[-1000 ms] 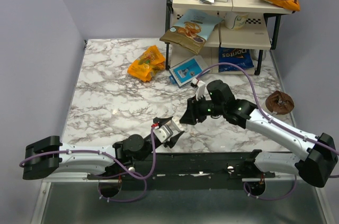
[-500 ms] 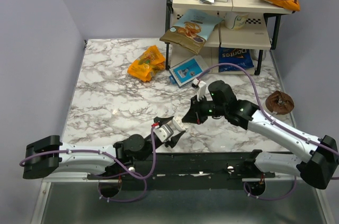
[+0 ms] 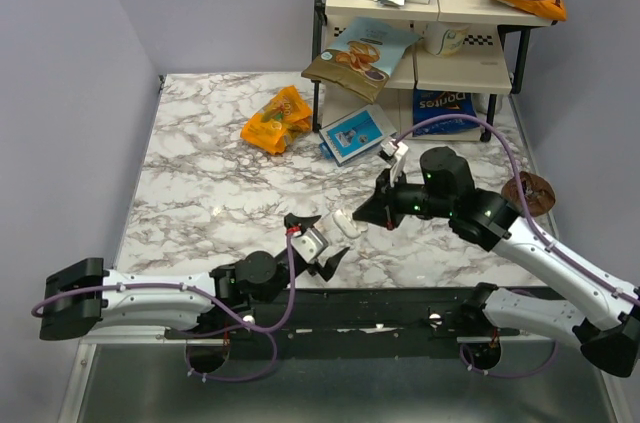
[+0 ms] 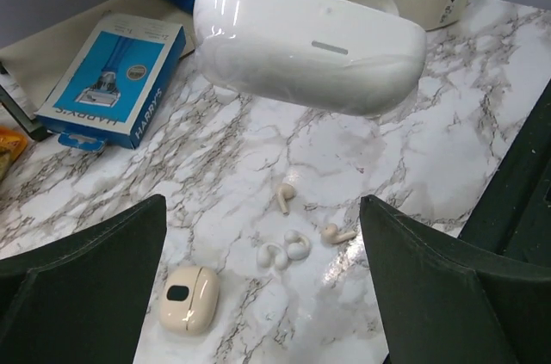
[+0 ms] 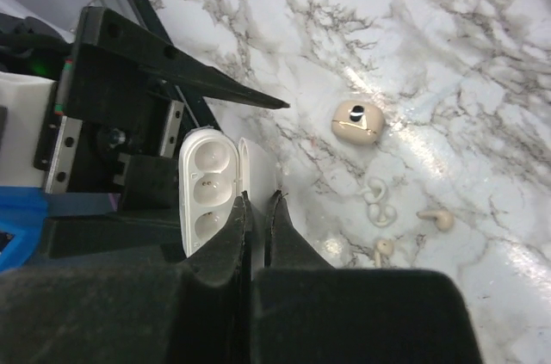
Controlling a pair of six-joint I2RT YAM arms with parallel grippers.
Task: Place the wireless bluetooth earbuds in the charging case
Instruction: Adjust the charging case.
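A glossy white oblong plastic case (image 4: 310,41) hangs over the grey-veined marble table (image 3: 200,183), pinched by the right gripper (image 5: 256,205), just ahead of the spread left gripper (image 3: 320,241). Beneath lie 4 small cream earbud pieces (image 4: 284,249), a tiny cream-beige oval charging case (image 4: 188,298) just beside them. A flat blue cardboard box (image 4: 112,80) lies farther back.

Left arm (image 3: 150,295): white links, black joints, black base block.
Right arm (image 3: 540,258): same white-and-black build.
Cables: a purple lead loops along each arm.
Left gripper (image 3: 318,244): black pointed fingers, silver-white body, small red detail.
Right gripper (image 3: 372,209): black fingers, white clip on top.
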